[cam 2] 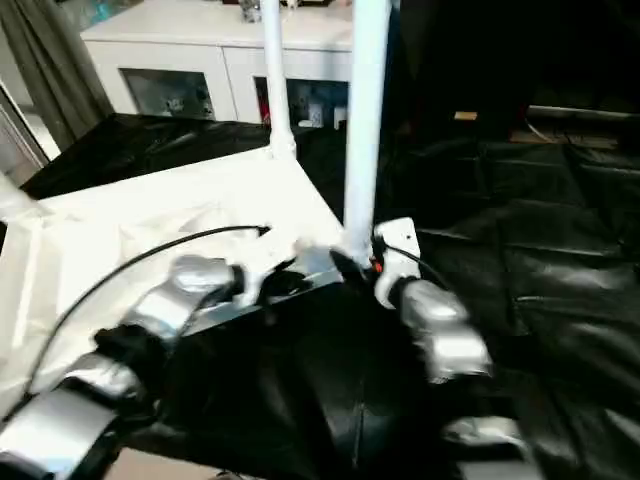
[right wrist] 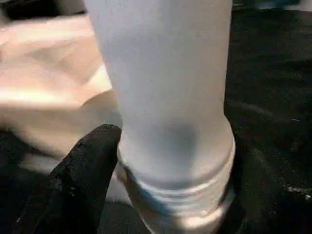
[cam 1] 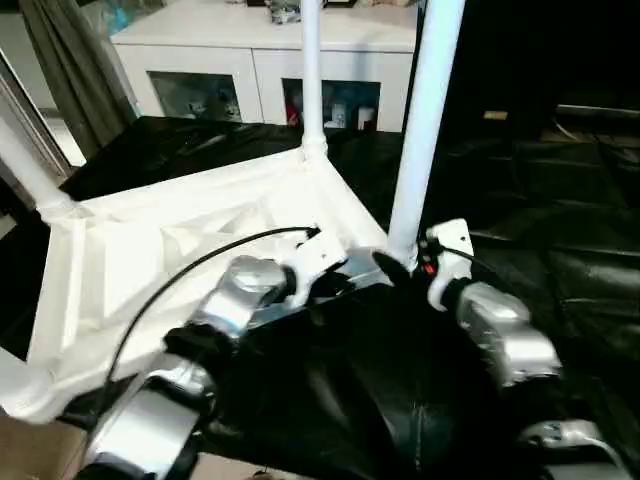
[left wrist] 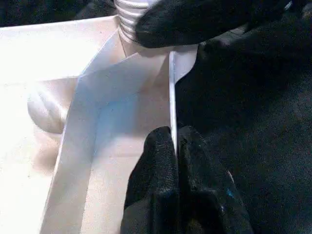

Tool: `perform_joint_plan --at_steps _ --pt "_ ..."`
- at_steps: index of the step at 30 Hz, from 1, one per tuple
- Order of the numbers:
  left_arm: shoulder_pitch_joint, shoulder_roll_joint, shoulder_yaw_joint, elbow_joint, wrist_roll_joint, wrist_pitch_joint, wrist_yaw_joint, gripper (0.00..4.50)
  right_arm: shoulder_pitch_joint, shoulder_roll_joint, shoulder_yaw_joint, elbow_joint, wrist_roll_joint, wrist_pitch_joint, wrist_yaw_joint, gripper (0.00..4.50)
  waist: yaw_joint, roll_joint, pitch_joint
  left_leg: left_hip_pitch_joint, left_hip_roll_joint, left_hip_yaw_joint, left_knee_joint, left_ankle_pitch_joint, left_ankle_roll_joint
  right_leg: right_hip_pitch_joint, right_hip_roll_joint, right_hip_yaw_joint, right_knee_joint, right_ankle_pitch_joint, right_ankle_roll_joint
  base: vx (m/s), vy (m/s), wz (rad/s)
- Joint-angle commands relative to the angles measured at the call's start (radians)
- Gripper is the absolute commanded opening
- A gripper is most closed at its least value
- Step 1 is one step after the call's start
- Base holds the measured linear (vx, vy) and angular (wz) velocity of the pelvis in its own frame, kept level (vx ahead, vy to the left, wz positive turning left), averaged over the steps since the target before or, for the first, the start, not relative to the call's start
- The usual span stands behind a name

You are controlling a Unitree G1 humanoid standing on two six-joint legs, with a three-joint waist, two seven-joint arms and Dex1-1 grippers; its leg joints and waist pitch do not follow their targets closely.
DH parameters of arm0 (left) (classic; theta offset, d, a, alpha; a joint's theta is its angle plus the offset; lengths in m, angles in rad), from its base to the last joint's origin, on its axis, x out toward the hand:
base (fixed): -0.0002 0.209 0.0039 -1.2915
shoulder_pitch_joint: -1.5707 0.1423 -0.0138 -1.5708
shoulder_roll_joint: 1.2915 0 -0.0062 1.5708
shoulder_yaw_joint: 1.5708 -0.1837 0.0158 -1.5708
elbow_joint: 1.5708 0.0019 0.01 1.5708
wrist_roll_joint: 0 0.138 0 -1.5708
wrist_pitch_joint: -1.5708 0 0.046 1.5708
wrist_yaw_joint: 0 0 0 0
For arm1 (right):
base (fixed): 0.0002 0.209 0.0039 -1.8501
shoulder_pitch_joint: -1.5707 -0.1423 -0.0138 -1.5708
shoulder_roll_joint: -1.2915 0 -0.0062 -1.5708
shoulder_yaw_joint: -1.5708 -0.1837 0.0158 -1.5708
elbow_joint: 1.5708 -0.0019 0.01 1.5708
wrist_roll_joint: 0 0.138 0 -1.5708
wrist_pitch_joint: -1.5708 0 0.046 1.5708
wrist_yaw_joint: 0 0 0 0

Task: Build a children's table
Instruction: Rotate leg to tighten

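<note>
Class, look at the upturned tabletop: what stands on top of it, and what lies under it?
On the tabletop, white legs rise from its corners: one near, one far, two at left. Under it lies a black sheet; what that sheet covers is hidden.

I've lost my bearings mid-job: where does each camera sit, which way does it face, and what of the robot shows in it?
Left eye view: on the head, looking forward and down at the upturned tabletop with upright legs; both silver forearms show.
Right eye view: same head, slightly to the side; same scene, same forearms.
Left wrist view: along the left gripper, shut on the tabletop's rim.
Right wrist view: along the right gripper, jaws around the near leg at its base.
Shared: both wrist views show that leg's ribbed base.
</note>
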Motion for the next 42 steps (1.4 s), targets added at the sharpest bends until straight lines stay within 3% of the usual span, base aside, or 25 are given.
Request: perform_joint_plan --at_steps 1,4,7,10,14,15,16,21,24,27,28,29,31,33,35,36,37,38,39,42 --pt "0.02 0.005 -0.028 -0.055 -0.026 -0.053 -0.091 0.0 0.015 -0.011 0.081 -0.037 0.003 0.01 0.125 3.56 0.007 -0.014 -0.062 0.01 0.056 -0.024 -0.061 -0.166 0.086 0.041 -0.077 0.036 -0.072 -0.07 -0.24 0.0 0.0 0.0" --pt "0.049 0.035 -0.027 -0.106 -0.064 -0.039 -0.176 0.0 0.021 -0.068 0.094 -0.055 -0.015 -0.029 0.184 3.56 0.008 -0.012 -0.065 0.012 0.059 -0.023 -0.057 -0.144 0.101 0.038 -0.074 0.033 -0.063 -0.007 -0.267 0.0 0.0 0.0" --pt "0.074 0.065 -0.037 -0.152 -0.082 -0.028 -0.244 0.0 0.034 -0.102 0.095 -0.088 0.008 -0.022 0.25 3.56 0.009 -0.012 -0.066 0.014 0.06 -0.022 -0.057 -0.148 0.106 0.038 -0.073 0.033 -0.062 -0.002 -0.279 0.0 0.0 0.0" --pt "0.102 0.1 -0.044 -0.197 -0.094 -0.018 -0.316 0.0 0.055 -0.142 0.104 -0.132 0.033 -0.006 0.342 3.56 0.018 -0.014 -0.063 0.015 0.064 -0.02 -0.059 -0.166 0.111 0.036 -0.074 0.034 -0.065 -0.035 -0.274 0.0 0.0 0.0" --pt "0.119 0.131 -0.044 -0.231 -0.101 -0.003 -0.367 0.0 0.071 -0.174 0.129 -0.151 0.05 -0.002 0.423 3.56 0.023 -0.013 -0.059 0.019 0.065 -0.021 -0.065 -0.21 0.081 0.032 -0.075 0.036 -0.072 -0.125 -0.259 0.0 0.0 0.0" --pt "0.12 0.134 -0.044 -0.234 -0.102 -0.002 -0.371 0.0 0.072 -0.174 0.13 -0.153 0.05 -0.001 0.425 3.31 0.023 -0.013 -0.059 0.018 0.065 -0.021 -0.065 -0.213 0.076 0.031 -0.076 0.037 -0.072 -0.131 -0.258 0.0 0.0 0.0" --pt "0.122 0.136 -0.043 -0.237 -0.103 0.0 -0.373 0.0 0.072 -0.174 0.13 -0.154 0.05 0.0 0.427 3.31 0.022 -0.019 -0.058 0.017 0.064 -0.021 -0.066 -0.213 0.073 0.032 -0.076 0.037 -0.072 -0.144 -0.255 0.0 0.0 0.0" --pt "0.129 0.141 -0.035 -0.252 -0.108 0.019 -0.371 0.0 0.08 -0.161 0.127 -0.169 0.071 0.025 0.435 2.9 0.023 -0.018 -0.062 0.016 0.063 -0.021 -0.063 -0.172 0.08 0.032 -0.075 0.037 -0.067 -0.102 -0.253 0.0 0.0 0.0" --pt "0.118 0.118 -0.021 -0.227 -0.097 0.02 -0.318 0.0 0.089 -0.141 0.121 -0.165 0.071 0.039 0.398 2.82 0.023 -0.018 -0.063 0.015 0.061 -0.019 -0.059 -0.159 0.089 0.032 -0.075 0.037 -0.067 -0.081 -0.258 0.0 0.0 0.0" --pt "0.09 0.088 -0.008 -0.173 -0.062 0.025 -0.212 0.0 0.076 -0.099 0.1 -0.11 0.035 0.039 0.269 2.79 0.02 -0.018 -0.059 0.017 0.059 -0.019 -0.062 -0.183 0.073 0.028 -0.074 0.037 -0.073 -0.129 -0.251 0.0 0.0 0.0" --pt "0.084 0.082 -0.005 -0.16 -0.054 0.027 -0.189 0.0 0.072 -0.09 0.096 -0.095 0.024 0.036 0.237 2.79 0.019 -0.018 -0.059 0.018 0.06 -0.02 -0.063 -0.19 0.065 0.028 -0.076 0.038 -0.074 -0.145 -0.248 0.0 0.0 0.0" --pt "0.053 0.049 0.014 -0.105 -0.039 0.042 -0.086 0.0 0.054 -0.046 0.074 -0.03 -0.014 0.015 0.098 2.79 0.014 -0.015 -0.055 0.021 0.058 -0.02 -0.068 -0.225 0.041 0.025 -0.076 0.039 -0.082 -0.211 -0.236 0.0 0.0 0.0" --pt "0.026 0.014 0.033 -0.063 -0.038 0.049 -0.007 0.0 0.038 -0.001 0.045 0.023 -0.022 0.006 -0.02 2.78 0.006 -0.018 -0.05 0.026 0.055 -0.023 -0.074 -0.282 0.003 0.025 -0.078 0.039 -0.09 -0.304 -0.217 0.0 0.0 0.0" --pt "-0.005 -0.031 0.047 -0.018 -0.031 0.058 0.087 0.0 0.017 0.064 0.004 0.082 -0.012 0.012 -0.16 2.78 -0.003 -0.014 -0.05 0.028 0.055 -0.026 -0.078 -0.301 -0.011 0.024 -0.079 0.04 -0.094 -0.327 -0.202 0.0 0.0 0.0" --pt "-0.012 -0.045 0.049 -0.008 -0.03 0.061 0.107 0.0 0.012 0.08 0.003 0.094 -0.013 0.011 -0.182 2.77 -0.005 -0.018 -0.052 0.027 0.054 -0.025 -0.078 -0.295 -0.001 0.027 -0.078 0.041 -0.093 -0.291 -0.199 0.0 0.0 0.0" --pt "-0.033 -0.082 0.056 0.023 -0.029 0.067 0.164 0.0 -0.006 0.119 0.011 0.125 -0.03 -0.003 -0.24 2.77 -0.005 -0.016 -0.053 0.026 0.055 -0.024 -0.078 -0.287 0.002 0.025 -0.079 0.042 -0.093 -0.279 -0.203 0.0 0.0 0.0" --pt "-0.045 -0.104 0.06 0.042 -0.028 0.068 0.194 0.0 -0.017 0.144 0.019 0.142 -0.043 -0.016 -0.268 2.77 -0.006 -0.006 -0.053 0.026 0.053 -0.024 -0.077 -0.284 0.001 0.023 -0.078 0.041 -0.092 -0.267 -0.205 0.0 0.0 0.0" --pt "-0.05 -0.114 0.062 0.049 -0.028 0.067 0.203 0.0 -0.021 0.155 0.023 0.146 -0.047 -0.024 -0.273 2.77 -0.007 -0.014 -0.053 0.024 0.051 -0.024 -0.077 -0.285 0.006 0.027 -0.077 0.039 -0.095 -0.265 -0.201 0.0 0.0 0.0" --pt "-0.054 -0.125 0.062 0.055 -0.028 0.064 0.207 0.0 -0.027 0.172 0.02 0.147 -0.034 -0.032 -0.257 2.77 -0.006 -0.015 -0.054 0.024 0.05 -0.023 -0.075 -0.283 0.012 0.027 -0.079 0.04 -0.094 -0.262 -0.201 0.0 0.0 0.0" --pt "-0.064 -0.14 0.06 0.07 -0.03 0.048 0.199 0.0 -0.038 0.192 0.012 0.149 -0.014 -0.047 -0.217 3.47 -0.002 -0.013 -0.057 0.022 0.052 -0.023 -0.074 -0.259 0.038 0.029 -0.079 0.039 -0.092 -0.231 -0.202 0.0 0.0 0.0"
